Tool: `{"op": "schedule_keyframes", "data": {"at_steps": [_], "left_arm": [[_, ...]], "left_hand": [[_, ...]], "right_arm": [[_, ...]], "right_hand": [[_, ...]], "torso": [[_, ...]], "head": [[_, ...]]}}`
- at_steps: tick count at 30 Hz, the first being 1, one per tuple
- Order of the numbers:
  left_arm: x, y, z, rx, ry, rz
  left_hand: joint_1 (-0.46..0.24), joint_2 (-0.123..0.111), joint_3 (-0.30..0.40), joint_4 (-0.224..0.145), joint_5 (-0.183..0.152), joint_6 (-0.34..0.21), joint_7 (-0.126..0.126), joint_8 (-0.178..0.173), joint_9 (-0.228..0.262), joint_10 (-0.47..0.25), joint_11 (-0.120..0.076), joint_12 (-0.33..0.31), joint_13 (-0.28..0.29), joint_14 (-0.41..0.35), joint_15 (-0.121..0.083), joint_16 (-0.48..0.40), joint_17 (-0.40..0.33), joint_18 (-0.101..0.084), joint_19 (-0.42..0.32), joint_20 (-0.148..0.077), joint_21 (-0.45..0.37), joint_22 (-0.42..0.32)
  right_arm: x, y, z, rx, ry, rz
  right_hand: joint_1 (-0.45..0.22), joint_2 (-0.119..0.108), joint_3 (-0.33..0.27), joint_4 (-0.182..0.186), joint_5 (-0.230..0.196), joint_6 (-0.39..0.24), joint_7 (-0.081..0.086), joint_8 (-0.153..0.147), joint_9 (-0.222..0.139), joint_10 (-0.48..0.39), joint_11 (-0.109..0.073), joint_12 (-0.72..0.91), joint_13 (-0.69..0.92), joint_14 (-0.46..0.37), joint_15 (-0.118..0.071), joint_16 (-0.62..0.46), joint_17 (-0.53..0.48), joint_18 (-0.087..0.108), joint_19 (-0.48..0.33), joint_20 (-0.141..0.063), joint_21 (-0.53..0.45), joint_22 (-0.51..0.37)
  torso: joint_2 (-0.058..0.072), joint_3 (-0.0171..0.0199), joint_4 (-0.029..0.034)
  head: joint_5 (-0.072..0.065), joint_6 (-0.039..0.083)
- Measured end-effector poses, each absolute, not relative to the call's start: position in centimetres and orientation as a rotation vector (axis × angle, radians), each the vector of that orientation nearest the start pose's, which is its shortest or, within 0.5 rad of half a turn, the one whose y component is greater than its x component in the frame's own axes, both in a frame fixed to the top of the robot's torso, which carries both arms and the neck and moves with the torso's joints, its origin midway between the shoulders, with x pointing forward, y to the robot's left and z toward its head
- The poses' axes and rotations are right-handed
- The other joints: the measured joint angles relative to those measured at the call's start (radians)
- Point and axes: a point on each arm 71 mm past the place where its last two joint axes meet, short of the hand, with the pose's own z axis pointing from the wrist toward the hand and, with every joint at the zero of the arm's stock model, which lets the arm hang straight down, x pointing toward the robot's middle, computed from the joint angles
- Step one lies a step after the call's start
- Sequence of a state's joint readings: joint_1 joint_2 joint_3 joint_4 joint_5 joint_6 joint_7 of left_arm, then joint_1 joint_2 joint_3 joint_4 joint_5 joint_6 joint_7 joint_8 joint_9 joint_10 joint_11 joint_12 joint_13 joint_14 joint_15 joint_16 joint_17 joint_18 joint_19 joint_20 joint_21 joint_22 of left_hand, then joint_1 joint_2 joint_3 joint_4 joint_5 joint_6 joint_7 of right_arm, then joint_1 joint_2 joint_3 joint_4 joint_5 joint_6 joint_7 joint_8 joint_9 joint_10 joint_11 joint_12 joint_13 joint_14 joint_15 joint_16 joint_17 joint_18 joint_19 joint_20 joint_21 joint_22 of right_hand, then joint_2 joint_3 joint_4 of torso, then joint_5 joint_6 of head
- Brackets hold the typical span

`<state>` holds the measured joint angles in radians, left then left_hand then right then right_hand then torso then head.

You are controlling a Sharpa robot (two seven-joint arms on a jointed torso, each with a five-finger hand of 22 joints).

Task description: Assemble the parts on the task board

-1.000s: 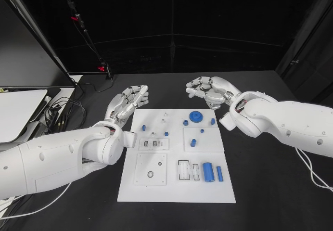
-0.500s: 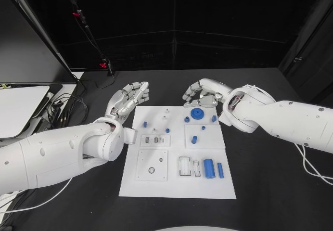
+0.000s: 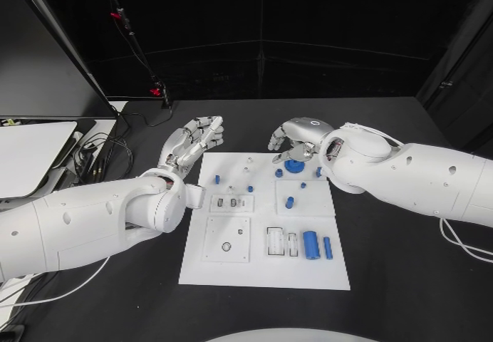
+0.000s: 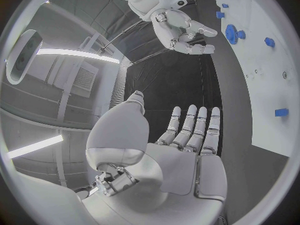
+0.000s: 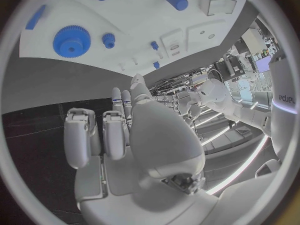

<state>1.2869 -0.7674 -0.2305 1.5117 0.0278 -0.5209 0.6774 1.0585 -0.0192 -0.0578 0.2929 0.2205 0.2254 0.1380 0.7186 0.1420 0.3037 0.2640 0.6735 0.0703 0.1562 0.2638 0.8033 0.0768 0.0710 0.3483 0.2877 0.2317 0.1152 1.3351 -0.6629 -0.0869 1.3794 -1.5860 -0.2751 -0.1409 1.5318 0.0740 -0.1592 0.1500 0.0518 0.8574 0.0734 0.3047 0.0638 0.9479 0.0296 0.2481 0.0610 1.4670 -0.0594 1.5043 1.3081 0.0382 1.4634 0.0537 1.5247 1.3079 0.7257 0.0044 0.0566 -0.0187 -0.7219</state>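
The white task board (image 3: 265,274) lies in the middle of the black table. A blue gear (image 3: 295,166) sits near its far edge, and the same gear (image 5: 70,41) is seen in the right wrist view. Small blue pegs (image 3: 288,202) stand around it. A thick blue cylinder (image 3: 310,244) and a thin one (image 3: 328,247) lie lower right. My right hand (image 3: 293,141) hovers just beyond the gear, fingers bent and apart, holding nothing. My left hand (image 3: 195,146) is off the board's far left corner, fingers stretched out, empty.
A white flat device (image 3: 30,157) and black cables (image 3: 102,153) lie at the table's left edge. White recessed blocks (image 3: 230,203) sit on the board's left half. Bare table (image 3: 411,278) lies right of the board.
My right hand has come in from behind the board's far right corner and now hangs by the blue gear. The left hand has hardly moved. The camera has shifted a little.
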Motion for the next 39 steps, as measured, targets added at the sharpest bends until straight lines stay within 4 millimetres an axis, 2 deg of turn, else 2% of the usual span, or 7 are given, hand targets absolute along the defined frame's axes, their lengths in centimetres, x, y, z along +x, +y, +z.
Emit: {"op": "schedule_keyframes", "data": {"at_steps": [4, 10, 14, 26, 36, 39], "left_arm": [[48.4, 19.1, -18.7, -0.925, 1.242, -1.469], [48.4, 19.1, -18.7, -0.925, 1.242, -1.468], [48.5, 19.2, -18.7, -0.925, 1.242, -1.465], [48.6, 19.3, -18.7, -0.924, 1.240, -1.460], [48.7, 19.5, -18.8, -0.924, 1.238, -1.457], [48.7, 19.5, -18.8, -0.924, 1.238, -1.457]], "left_hand": [[0.000, 0.000, 0.000, 0.000, 0.000, 0.000, 0.000, 0.000, 0.000, 0.000, 0.000, 0.000, 0.000, 0.000, 0.000, 0.000, 0.000, 0.000, 0.000, 0.000, 0.000, 0.000], [0.000, 0.000, 0.000, 0.000, 0.000, 0.000, 0.000, 0.000, 0.000, 0.000, 0.000, 0.000, -0.001, 0.000, 0.000, 0.000, 0.000, 0.000, 0.000, 0.000, 0.000, 0.000], [0.000, 0.000, 0.000, 0.000, 0.000, 0.000, 0.000, 0.000, -0.001, 0.000, 0.000, 0.000, -0.001, 0.000, 0.000, 0.000, 0.000, 0.000, 0.000, 0.000, 0.000, 0.000], [0.005, 0.005, 0.000, 0.000, 0.000, 0.000, 0.000, 0.000, -0.002, 0.000, 0.000, 0.000, -0.001, 0.000, 0.000, 0.000, -0.001, 0.000, 0.000, 0.000, 0.000, 0.000], [0.006, 0.013, 0.000, 0.000, 0.004, 0.000, 0.000, 0.000, -0.006, 0.000, 0.000, -0.001, -0.002, 0.000, 0.000, 0.000, -0.004, 0.000, 0.000, 0.000, 0.000, 0.000], [0.006, 0.013, 0.000, 0.000, 0.004, 0.000, 0.000, 0.000, -0.006, 0.000, 0.000, -0.001, -0.002, 0.000, 0.000, 0.000, -0.004, 0.000, 0.000, 0.000, 0.000, 0.000]], "right_arm": [[52.8, -14.6, -14.5, -0.382, 1.572, 0.480], [53.2, -14.7, -15.0, -0.402, 1.596, 0.414], [53.4, -14.5, -15.5, -0.414, 1.620, 0.384], [53.6, -14.1, -16.8, -0.434, 1.672, 0.340], [53.6, -13.6, -17.6, -0.446, 1.708, 0.322], [53.7, -13.5, -17.9, -0.445, 1.720, 0.314]], "right_hand": [[0.004, -0.004, 0.000, 0.006, 0.000, 0.000, 0.000, -0.015, 0.000, 0.001, -0.001, -0.013, 0.000, 0.000, 0.000, -0.004, 0.000, 0.000, 0.000, 0.000, 0.000, 0.000], [0.004, -0.004, 0.000, 0.014, 0.000, 0.004, 0.003, -0.024, 0.000, 0.005, 0.003, -0.020, 0.000, 0.000, 0.000, -0.004, 0.000, 0.000, 0.000, 0.000, 0.000, 0.000], [0.004, -0.004, 0.000, 0.020, 0.000, 0.004, 0.003, -0.030, 0.000, 0.008, -0.001, -0.026, 0.000, 0.000, 0.000, -0.004, 0.000, 0.000, 0.000, 0.000, 0.000, 0.000], [0.009, -0.009, -0.001, 0.027, 0.000, 0.012, 0.004, -0.045, 0.000, 0.023, 0.006, -0.036, 0.000, 0.000, 0.000, -0.009, -0.001, 0.000, 0.000, 0.000, 0.000, 0.000], [0.014, -0.013, 0.004, 0.033, 0.000, 0.013, 0.006, -0.060, 0.000, 0.029, 0.006, -0.045, 0.000, 0.000, 0.000, -0.009, -0.006, 0.000, 0.000, 0.000, 0.000, 0.000], [0.024, -0.007, 0.005, 0.034, 0.000, 0.020, 0.005, -0.061, 0.000, 0.033, 0.003, -0.049, 0.000, 0.000, 0.000, -0.009, -0.009, 0.000, 0.000, 0.000, 0.000, 0.000]], "torso": [[-0.001, 0.0000, 0.0000], [-0.002, -0.0004, -0.0003], [-0.003, -0.0010, -0.0012], [-0.006, -0.0013, -0.0007], [-0.008, -0.0018, -0.0008], [-0.008, -0.0020, -0.0012]], "head": [[-0.001, -0.002], [-0.003, -0.006], [-0.005, -0.009], [-0.007, -0.019], [-0.008, -0.025], [-0.009, -0.028]]}}
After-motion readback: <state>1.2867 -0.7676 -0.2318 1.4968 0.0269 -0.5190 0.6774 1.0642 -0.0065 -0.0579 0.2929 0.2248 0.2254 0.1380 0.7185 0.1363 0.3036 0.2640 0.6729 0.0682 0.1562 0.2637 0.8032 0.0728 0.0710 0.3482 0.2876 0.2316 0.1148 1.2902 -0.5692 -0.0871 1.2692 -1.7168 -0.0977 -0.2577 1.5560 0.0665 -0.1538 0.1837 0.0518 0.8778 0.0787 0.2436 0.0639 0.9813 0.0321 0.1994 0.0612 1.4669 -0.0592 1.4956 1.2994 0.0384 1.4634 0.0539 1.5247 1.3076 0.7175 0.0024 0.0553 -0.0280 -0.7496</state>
